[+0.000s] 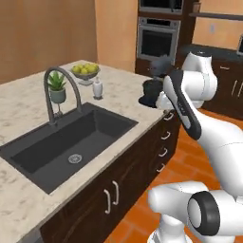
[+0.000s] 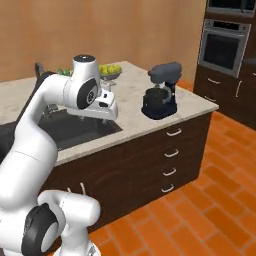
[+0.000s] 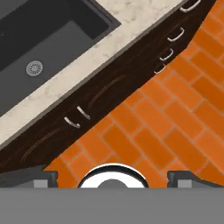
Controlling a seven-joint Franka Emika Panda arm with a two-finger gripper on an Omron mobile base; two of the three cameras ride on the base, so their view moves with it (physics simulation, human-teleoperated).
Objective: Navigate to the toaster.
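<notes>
Hovered with the claw (image 3: 112,177) spread wide, tips far apart, above the orange brick floor (image 3: 175,109) just beside the dark cabinet fronts. Faced a marble counter (image 1: 123,90) carrying a black sink (image 1: 71,137) with an arched faucet (image 1: 59,85). Beyond the sink, noted a potted plant (image 1: 57,88), a bowl of lemons (image 1: 85,71) and a dark stand mixer (image 2: 161,92) near the counter's end. Could not tell where the toaster stood.

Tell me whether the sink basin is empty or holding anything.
Empty. The dark sink shows a bare bottom with only its round drain; the hand view shows the same bare basin.
</notes>
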